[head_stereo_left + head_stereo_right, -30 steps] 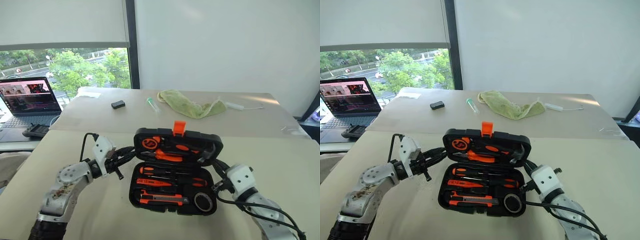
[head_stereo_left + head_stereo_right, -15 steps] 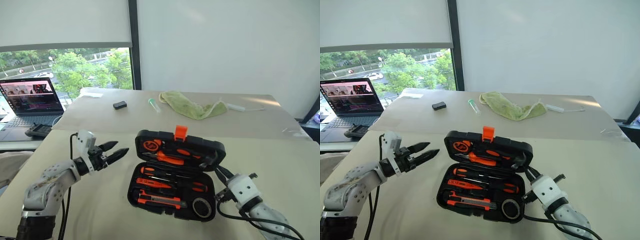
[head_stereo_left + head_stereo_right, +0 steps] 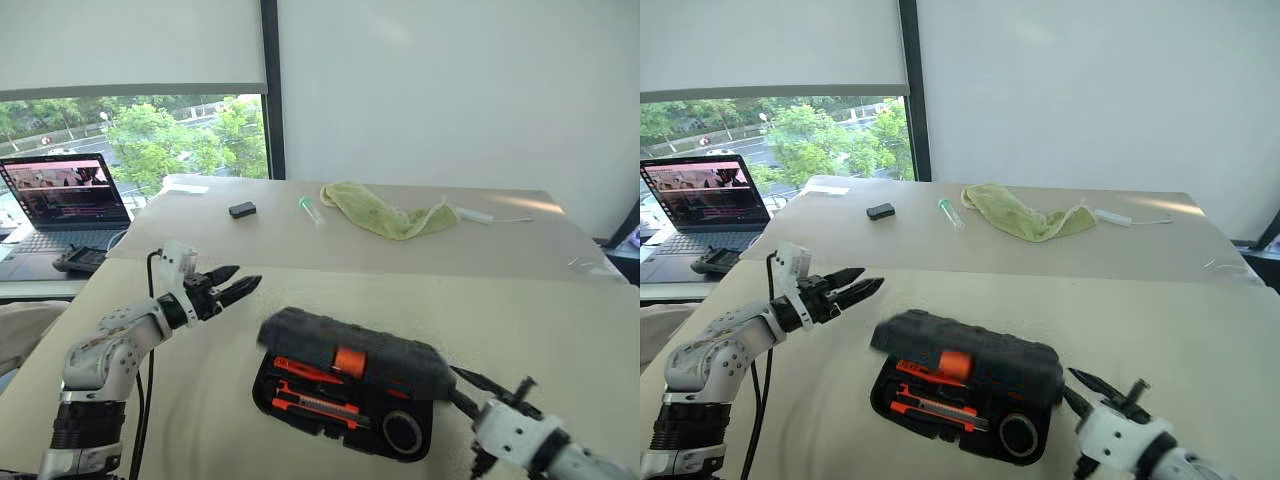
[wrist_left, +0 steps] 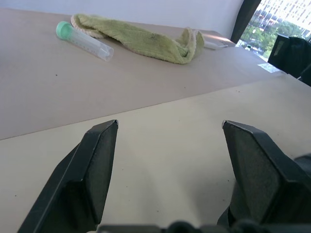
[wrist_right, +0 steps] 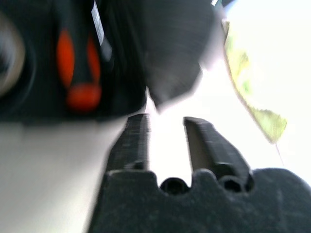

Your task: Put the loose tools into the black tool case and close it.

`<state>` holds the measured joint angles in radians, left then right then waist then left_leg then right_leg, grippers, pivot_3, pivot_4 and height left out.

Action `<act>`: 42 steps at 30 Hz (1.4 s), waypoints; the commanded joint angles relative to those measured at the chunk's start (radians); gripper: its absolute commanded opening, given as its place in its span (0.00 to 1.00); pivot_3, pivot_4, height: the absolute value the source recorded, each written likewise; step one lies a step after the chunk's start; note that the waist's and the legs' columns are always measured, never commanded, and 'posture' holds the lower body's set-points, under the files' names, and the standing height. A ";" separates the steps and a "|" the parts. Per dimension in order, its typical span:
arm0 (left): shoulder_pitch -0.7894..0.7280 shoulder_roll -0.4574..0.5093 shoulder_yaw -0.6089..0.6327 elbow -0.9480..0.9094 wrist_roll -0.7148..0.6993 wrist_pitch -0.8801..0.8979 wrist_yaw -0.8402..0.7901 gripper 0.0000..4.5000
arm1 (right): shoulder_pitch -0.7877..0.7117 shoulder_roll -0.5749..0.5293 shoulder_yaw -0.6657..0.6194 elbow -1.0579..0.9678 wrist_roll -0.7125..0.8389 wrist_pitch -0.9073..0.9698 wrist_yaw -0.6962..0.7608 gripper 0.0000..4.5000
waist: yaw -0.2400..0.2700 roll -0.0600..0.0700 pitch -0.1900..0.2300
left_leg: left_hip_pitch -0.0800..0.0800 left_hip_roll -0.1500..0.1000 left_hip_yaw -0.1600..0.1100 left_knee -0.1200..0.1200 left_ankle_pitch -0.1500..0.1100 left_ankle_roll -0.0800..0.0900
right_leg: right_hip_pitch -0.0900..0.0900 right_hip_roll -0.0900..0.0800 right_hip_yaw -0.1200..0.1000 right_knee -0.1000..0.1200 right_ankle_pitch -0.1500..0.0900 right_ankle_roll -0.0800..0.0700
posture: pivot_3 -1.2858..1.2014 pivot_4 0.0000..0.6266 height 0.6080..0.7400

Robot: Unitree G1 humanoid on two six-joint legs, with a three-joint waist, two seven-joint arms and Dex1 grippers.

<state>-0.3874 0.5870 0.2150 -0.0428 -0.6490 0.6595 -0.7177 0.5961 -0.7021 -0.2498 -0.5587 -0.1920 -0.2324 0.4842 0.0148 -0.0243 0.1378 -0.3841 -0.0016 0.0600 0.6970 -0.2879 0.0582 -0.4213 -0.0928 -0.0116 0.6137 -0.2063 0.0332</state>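
Black tool case (image 3: 352,385) lies on table, lid half-lowered over orange tools (image 3: 310,405) inside.

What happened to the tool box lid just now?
The black tool case's lid dropped from upright to about half shut. The left gripper let go and drew away, open; the right gripper stayed by the lid. The green cloth, tube and laptop stayed put.

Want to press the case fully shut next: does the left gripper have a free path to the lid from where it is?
Probably yes. The left gripper hangs open over bare table, beside the black tool case, whose lid is half down. Nothing lies between them.
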 commanded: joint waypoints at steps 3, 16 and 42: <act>-0.054 0.013 -0.022 0.013 0.007 -0.006 -0.050 0.82 | 0.158 -0.003 -0.162 -0.147 0.206 0.154 0.155 0.66 | -0.001 0.000 0.000 | 0.000 0.000 0.000 0.000 0.000 0.000 | 0.000 0.001 0.000 0.001 0.000 0.000 | 0.52 0.24 1.00; 0.068 0.071 -0.088 -0.004 0.159 -0.084 -0.099 0.24 | 0.052 0.025 -0.075 -0.286 0.511 0.740 0.049 0.03 | -0.002 -0.001 0.000 | 0.000 0.002 0.000 0.000 0.000 0.000 | -0.001 0.000 0.000 0.000 0.000 -0.002 | 0.52 0.24 1.00; 0.334 0.025 -0.222 -0.302 0.228 0.047 0.013 0.01 | -1.075 0.081 0.520 0.327 0.282 1.070 0.040 0.00 | -0.017 0.001 0.002 | 0.001 0.001 0.000 -0.001 0.004 -0.002 | -0.002 0.002 0.000 0.002 0.002 -0.005 | 0.52 0.24 1.00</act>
<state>-0.0474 0.6388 0.0337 -0.3426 -0.4119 0.7429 -0.6965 -0.4459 -0.6525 0.2089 -0.2580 0.0964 0.9295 0.4908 -0.0022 -0.0230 0.1398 -0.3838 -0.0004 0.0591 0.6955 -0.2840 0.0564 -0.4235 -0.0919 -0.0130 0.6164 -0.2040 0.0284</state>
